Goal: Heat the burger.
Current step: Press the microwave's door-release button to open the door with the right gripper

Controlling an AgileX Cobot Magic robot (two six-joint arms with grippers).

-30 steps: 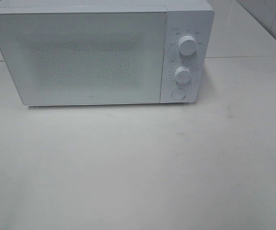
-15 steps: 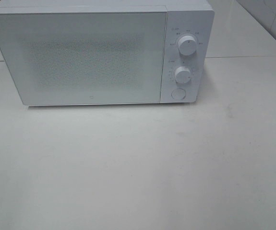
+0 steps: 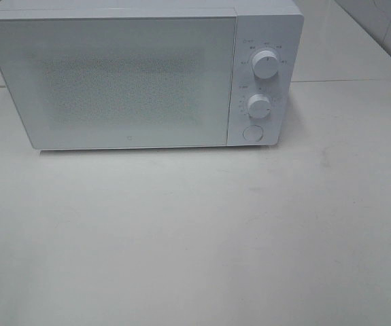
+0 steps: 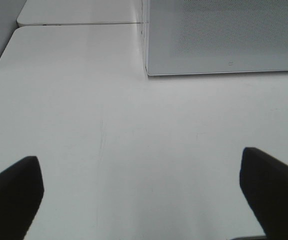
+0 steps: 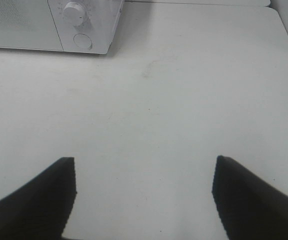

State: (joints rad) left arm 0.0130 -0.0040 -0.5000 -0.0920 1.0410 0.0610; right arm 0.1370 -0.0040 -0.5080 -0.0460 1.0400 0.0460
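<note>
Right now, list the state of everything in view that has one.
Door: shut.
Knobs: settings too small to read.
Left gripper: open, holding nothing.
Right gripper: open, holding nothing.

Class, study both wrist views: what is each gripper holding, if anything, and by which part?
Nothing is held. The left gripper and the right gripper both stand open above the white table, and neither has anything in it.
</note>
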